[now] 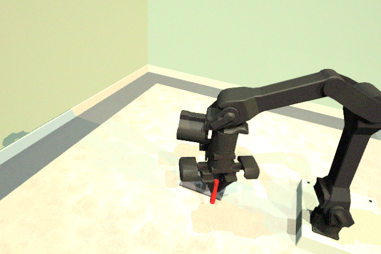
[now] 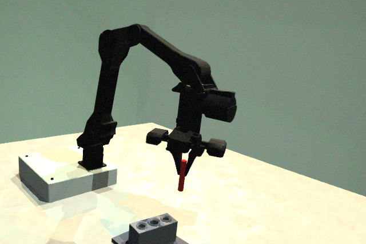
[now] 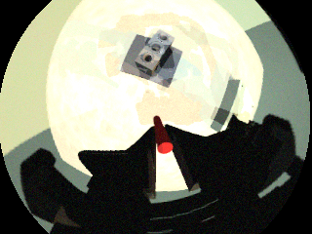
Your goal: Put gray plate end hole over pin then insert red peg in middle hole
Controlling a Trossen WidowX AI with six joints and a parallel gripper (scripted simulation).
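The gripper point(image 1: 214, 190) point(image 2: 182, 173) point(image 3: 160, 128) is shut on the red peg point(image 1: 213, 196) point(image 2: 180, 184) point(image 3: 165, 146), holding it nearly upright, in the air, with its lower end below the fingertips. The gray plate point(image 2: 160, 224) point(image 3: 151, 53) has three holes in a row and lies level on top of the base point(image 2: 119, 239) point(image 3: 132, 63), forming one block with it. The seam between them shows, but the pin cannot be made out. The peg is off to one side of the block, not over its holes. In the top view the arm hides most of the block.
The arm stands on a white box point(image 1: 321, 243) point(image 2: 74, 188), to the right in the top view and at the left in the exterior view. Walls point(image 1: 246, 24) point(image 2: 266, 58) stand beyond the pale surface. Its far edges show in the top and exterior views.
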